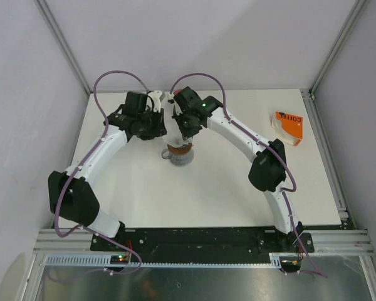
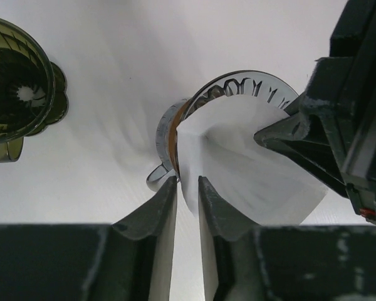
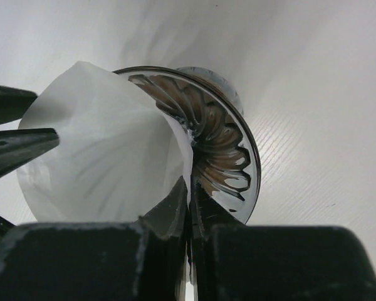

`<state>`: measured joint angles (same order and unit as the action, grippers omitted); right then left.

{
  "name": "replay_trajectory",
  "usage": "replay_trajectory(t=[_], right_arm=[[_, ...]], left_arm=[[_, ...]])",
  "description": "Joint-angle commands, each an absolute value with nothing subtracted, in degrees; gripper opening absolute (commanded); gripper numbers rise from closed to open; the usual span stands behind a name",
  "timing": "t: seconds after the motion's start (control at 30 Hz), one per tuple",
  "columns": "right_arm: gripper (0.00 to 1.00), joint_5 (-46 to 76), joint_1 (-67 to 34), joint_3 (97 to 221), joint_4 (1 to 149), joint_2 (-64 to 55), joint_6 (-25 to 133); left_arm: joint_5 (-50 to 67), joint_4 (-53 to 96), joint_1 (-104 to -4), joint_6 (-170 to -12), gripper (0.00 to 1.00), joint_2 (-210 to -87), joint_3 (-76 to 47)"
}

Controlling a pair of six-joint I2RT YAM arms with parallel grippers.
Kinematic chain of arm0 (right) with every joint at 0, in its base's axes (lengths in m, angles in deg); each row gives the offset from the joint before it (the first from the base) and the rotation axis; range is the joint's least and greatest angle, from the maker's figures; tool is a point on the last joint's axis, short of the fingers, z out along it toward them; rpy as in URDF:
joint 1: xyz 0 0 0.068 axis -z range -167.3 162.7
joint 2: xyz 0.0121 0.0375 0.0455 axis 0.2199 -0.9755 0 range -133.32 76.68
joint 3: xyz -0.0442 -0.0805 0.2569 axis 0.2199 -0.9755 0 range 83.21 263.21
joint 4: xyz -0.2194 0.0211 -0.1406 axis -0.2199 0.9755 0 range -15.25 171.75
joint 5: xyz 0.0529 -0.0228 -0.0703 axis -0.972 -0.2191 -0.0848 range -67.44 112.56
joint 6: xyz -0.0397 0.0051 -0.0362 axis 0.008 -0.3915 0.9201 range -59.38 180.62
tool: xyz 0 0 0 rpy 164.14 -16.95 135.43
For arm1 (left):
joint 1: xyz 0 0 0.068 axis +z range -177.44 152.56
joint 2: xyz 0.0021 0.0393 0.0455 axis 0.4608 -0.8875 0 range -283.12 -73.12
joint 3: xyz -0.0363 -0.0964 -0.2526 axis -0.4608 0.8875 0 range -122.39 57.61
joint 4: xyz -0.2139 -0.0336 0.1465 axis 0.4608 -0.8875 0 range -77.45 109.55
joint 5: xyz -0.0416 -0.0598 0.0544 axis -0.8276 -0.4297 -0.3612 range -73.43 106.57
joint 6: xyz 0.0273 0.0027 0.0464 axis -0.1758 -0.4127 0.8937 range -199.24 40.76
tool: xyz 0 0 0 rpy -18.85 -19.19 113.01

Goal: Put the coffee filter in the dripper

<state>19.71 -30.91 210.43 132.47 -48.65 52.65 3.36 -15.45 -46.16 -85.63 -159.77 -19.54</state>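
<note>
A clear glass dripper [image 1: 180, 155] stands mid-table on a brown-banded base. A white paper coffee filter [image 2: 238, 157] hangs opened as a cone over the dripper's ribbed rim [image 2: 250, 84]. My right gripper [image 3: 189, 188] is shut on the filter's [image 3: 100, 157] near edge, just above the dripper's bowl [image 3: 225, 150]. My left gripper [image 2: 188, 185] has its jaws a narrow gap apart, with the filter's opposite edge between the tips. Both grippers meet over the dripper in the top view, the left one [image 1: 160, 130] and the right one [image 1: 187, 130].
A second, dark green glass dripper [image 2: 19, 94] lies on the table left of the left gripper. An orange coffee packet [image 1: 288, 125] lies at the back right. White walls surround the table on three sides.
</note>
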Motion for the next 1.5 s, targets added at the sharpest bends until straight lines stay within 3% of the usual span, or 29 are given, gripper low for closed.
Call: replay_trajectory(t=[0.0,0.27,0.63,0.97,1.2,1.47], right_arm=[[0.08,21.03,-30.59,208.71,129.10,-44.49,52.61],[0.28,23.55,-31.03,203.29,123.99,-38.99,53.59],[0.37,27.99,-31.30,199.29,120.11,-35.09,54.32],[0.34,26.91,-31.10,195.79,120.08,-34.72,53.54],[0.07,28.39,-31.07,194.38,119.48,-35.50,53.67],[0.00,29.57,-31.46,194.32,119.26,-36.96,54.81]], left_arm=[[3.42,-13.95,-45.82,-83.35,0.21,-160.13,-19.27],[2.34,-14.09,-45.83,-82.40,0.02,-160.82,-19.15],[2.17,-14.04,-45.83,-81.41,0.00,-160.38,-19.53],[1.93,-14.04,-45.81,-81.18,0.00,-160.44,-19.64],[2.20,-14.06,-45.81,-80.53,0.00,-160.98,-19.15],[1.95,-14.08,-45.83,-79.37,0.00,-162.50,-18.62]])
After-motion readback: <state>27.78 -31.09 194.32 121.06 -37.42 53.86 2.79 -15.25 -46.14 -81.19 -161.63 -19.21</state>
